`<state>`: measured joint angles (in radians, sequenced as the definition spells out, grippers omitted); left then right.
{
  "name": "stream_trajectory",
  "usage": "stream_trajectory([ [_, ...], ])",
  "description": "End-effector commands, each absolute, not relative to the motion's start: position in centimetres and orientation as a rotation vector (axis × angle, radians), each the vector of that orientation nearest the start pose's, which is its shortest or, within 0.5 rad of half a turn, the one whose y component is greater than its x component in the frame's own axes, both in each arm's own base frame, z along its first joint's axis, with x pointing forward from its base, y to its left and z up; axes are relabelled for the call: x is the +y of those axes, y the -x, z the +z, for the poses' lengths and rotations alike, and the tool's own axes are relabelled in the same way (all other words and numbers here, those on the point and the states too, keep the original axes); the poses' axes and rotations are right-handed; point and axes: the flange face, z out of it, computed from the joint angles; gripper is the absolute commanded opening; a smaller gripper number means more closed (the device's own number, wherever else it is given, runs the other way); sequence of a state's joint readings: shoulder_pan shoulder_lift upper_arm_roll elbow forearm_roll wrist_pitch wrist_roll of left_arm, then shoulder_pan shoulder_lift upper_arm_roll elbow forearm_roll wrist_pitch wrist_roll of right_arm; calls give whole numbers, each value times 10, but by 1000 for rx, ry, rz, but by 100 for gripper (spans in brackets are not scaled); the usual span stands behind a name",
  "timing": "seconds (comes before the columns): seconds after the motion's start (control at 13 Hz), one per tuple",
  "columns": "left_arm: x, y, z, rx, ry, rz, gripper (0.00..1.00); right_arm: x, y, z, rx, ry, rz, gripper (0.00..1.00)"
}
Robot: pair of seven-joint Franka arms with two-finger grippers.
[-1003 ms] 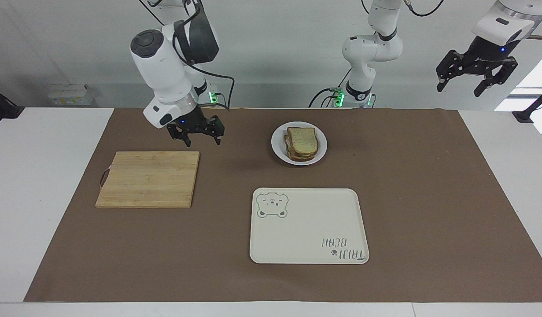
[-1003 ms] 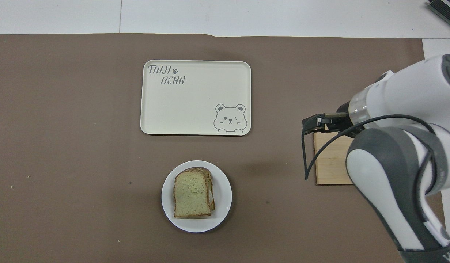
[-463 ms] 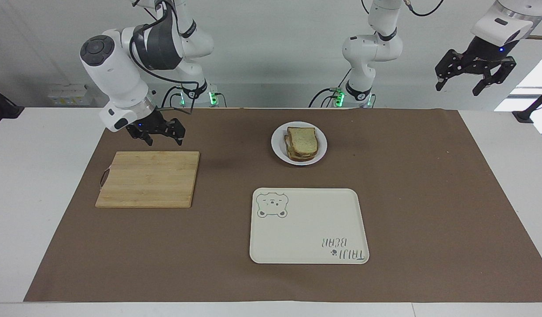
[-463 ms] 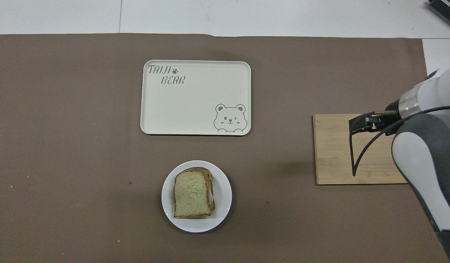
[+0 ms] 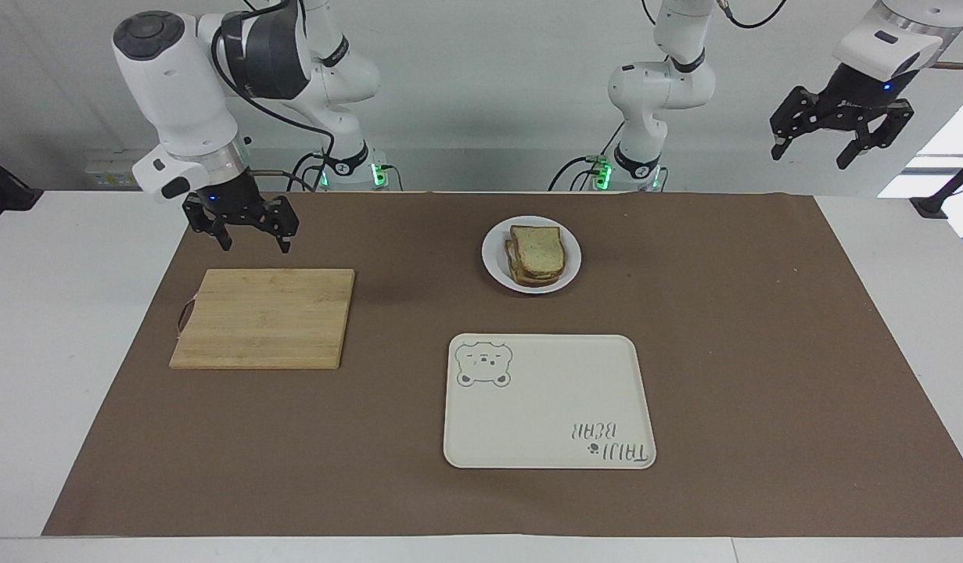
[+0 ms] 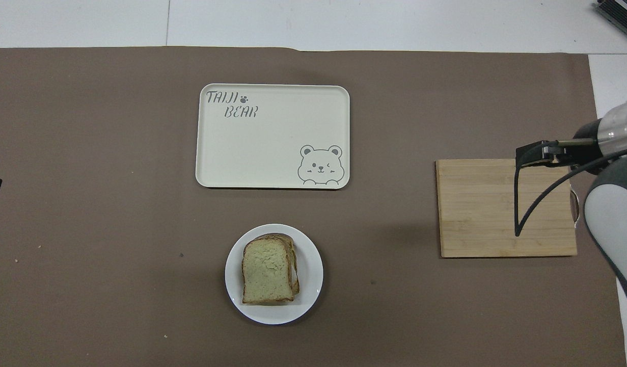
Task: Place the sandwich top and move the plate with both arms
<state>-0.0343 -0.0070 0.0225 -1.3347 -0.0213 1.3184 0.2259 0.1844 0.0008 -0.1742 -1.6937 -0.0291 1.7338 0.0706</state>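
The sandwich top (image 5: 537, 245) (image 6: 266, 274), a pale speckled slice with a brown crust, lies uppermost on a stacked sandwich. The stack sits on the small round white plate (image 5: 493, 258) (image 6: 313, 265), which stands on the brown mat close to the robots. My right gripper (image 5: 253, 245) (image 6: 527, 155) hangs open and empty in the air over the wooden cutting board (image 5: 262, 317) (image 6: 476, 214), well apart from the plate. My left gripper (image 5: 811, 159) waits raised high past the mat at the left arm's end, open and holding nothing.
A cream rectangular tray (image 5: 551, 391) (image 6: 262, 153) with a bear drawing lies farther from the robots than the plate, with nothing on it. The cutting board at the right arm's end carries nothing. A brown mat covers the white table.
My right gripper has swung away from the plate toward the right arm's end and now hangs over the cutting board. The left gripper has barely shifted. Plate and sandwich have not moved.
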Motion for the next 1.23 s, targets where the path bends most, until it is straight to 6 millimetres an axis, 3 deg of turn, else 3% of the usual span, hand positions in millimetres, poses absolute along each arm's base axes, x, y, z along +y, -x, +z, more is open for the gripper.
stream_trajectory([
  [0.0, -13, -509, 716, 408, 3148, 31, 100, -23, -554, 595, 88, 3176, -53, 100],
  [0.23, -15, -497, 705, 440, 3206, 47, 100, -60, -545, 598, 107, 3159, -39, 100],
  [0.46, -30, -493, 694, 483, 3288, 66, 100, -82, -539, 596, 150, 3156, -5, 100],
  [0.77, -45, -494, 640, 487, 3489, 110, 100, -102, -534, 597, 76, 3155, 11, 100],
  [0.93, -51, -494, 598, 440, 3599, 149, 100, -117, -532, 602, 69, 3156, -7, 100],
  [1.16, -49, -470, 534, 490, 3687, 147, 100, -98, -538, 636, 16, 3171, -105, 100],
])
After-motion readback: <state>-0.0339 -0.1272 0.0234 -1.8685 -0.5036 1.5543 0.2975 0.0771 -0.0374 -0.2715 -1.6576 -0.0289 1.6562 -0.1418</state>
